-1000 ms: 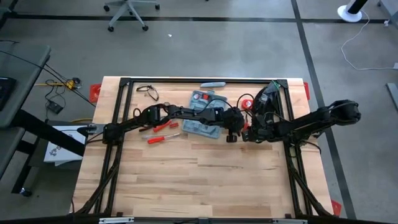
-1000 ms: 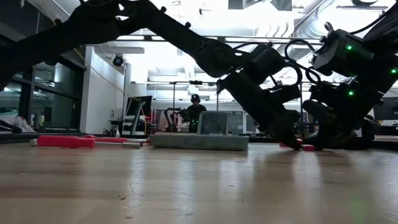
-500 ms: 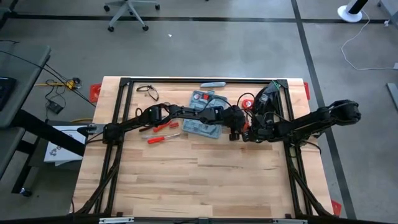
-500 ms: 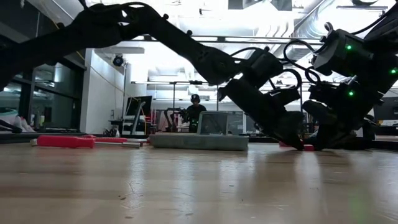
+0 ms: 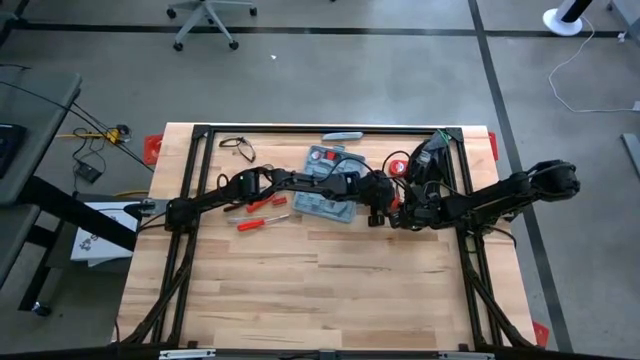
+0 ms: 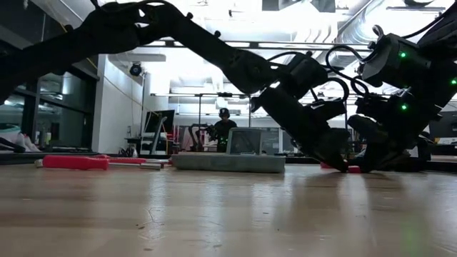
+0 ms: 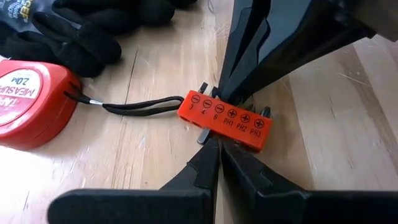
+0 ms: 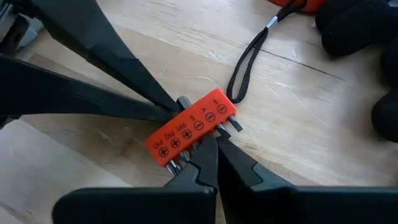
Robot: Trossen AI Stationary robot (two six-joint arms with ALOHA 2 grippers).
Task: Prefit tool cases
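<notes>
Wrist views: orange bit holder (image 7: 226,122) marked PH1, PH2, PH3; red tape measure (image 7: 31,102).
Left gripper (image 7: 217,142): clenched against holder.
Right gripper (image 8: 210,142): clenched against holder.
High view: tool case (image 5: 328,185) lies open.

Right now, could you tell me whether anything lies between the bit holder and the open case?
Nothing visible does. The bit holder lies on bare wood just right of the case, with the left gripper and right gripper shut at it from opposite sides.
</notes>
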